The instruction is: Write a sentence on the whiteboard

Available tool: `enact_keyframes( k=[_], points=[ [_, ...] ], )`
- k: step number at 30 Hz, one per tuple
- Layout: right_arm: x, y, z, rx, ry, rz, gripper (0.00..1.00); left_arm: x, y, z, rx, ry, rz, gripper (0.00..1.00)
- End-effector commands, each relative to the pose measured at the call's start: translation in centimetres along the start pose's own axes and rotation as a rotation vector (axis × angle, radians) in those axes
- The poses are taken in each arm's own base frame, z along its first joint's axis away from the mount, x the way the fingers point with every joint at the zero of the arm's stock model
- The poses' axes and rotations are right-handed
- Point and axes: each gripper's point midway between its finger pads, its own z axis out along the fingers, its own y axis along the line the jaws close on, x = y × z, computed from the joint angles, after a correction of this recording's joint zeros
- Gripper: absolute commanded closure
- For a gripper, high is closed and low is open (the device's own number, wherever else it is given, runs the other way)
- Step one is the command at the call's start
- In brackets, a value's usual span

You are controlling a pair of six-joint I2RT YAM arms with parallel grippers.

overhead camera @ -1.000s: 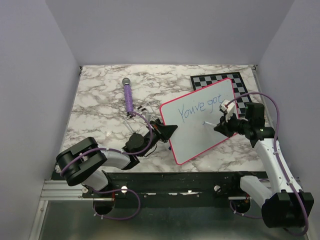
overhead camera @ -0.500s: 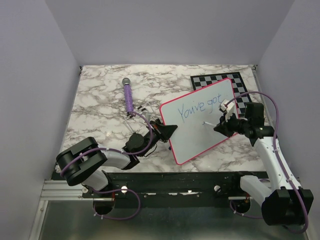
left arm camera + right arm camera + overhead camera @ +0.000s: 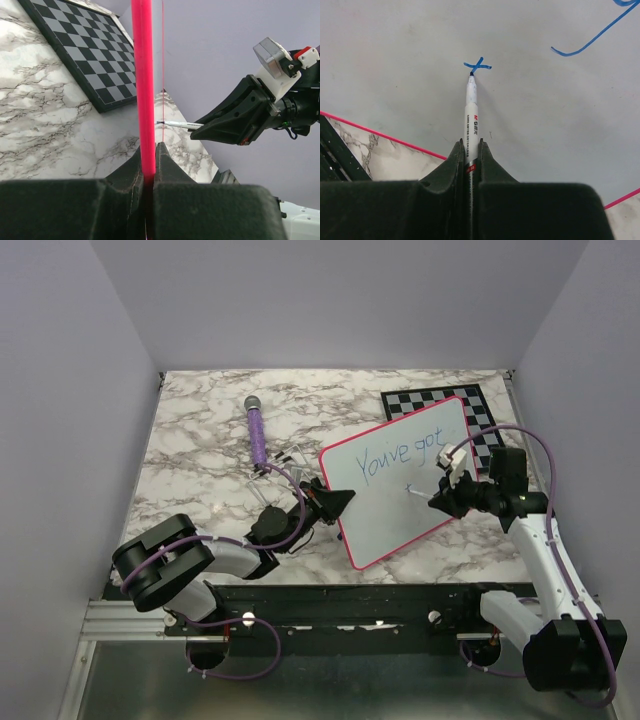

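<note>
We saw the whiteboard (image 3: 395, 505) standing on edge at the middle of the marble worktop (image 3: 200, 460), its face tilted toward the right arm. Its long axis ran from about 8 o'clock to 2 o'clock in the top view. The left end effector (image 3: 148, 165) was clamped shut on the board's pink rim at the 8 o'clock end. The sentence (image 3: 400, 453) read "You've got" in blue, rising along that same axis toward 2 o'clock.

The right end effector (image 3: 471, 150) was closed tight around a white marker (image 3: 471, 107). From above, the marker pointed toward 9 o'clock. In the right wrist view it pointed to 12 o'clock, its tip touching the board at a small blue cross.

Compared with a second before, that short blue stroke had appeared below the first line, and the right wrist had dropped slightly toward 6 o'clock. The board and the left arm had not shifted.

Behind the board, at 1 o'clock, the chessboard (image 3: 432, 400) lay flat. A purple wand (image 3: 257, 435) with a grey head lay at 11 o'clock, its length running 12 to 6 o'clock.
</note>
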Motion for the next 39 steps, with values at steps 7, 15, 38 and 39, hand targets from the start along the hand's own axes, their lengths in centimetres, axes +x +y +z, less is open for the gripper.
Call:
enact_keyframes(
  k=[7, 15, 38, 39],
  points=[
    [2.2, 1.2, -0.3, -0.028, 0.079, 0.010, 0.99, 1.3, -0.5, -0.3, 0.041, 0.054, 0.057, 1.00],
    [3.2, 1.0, -0.4, -0.007, 0.121, 0.025, 0.99, 1.3, -0.6, -0.3, 0.045, 0.052, 0.058, 1.00],
    [-3.7, -3.1, -2.2, 0.169, -0.033, 0.013, 0.99, 1.4, -0.4, -0.7, 0.048, 0.055, 0.058, 1.00],
    [-3.7, -3.2, -2.1, 0.169, -0.033, 0.014, 0.99, 1.4, -0.5, -0.6, 0.050, 0.055, 0.058, 1.00]
  ],
)
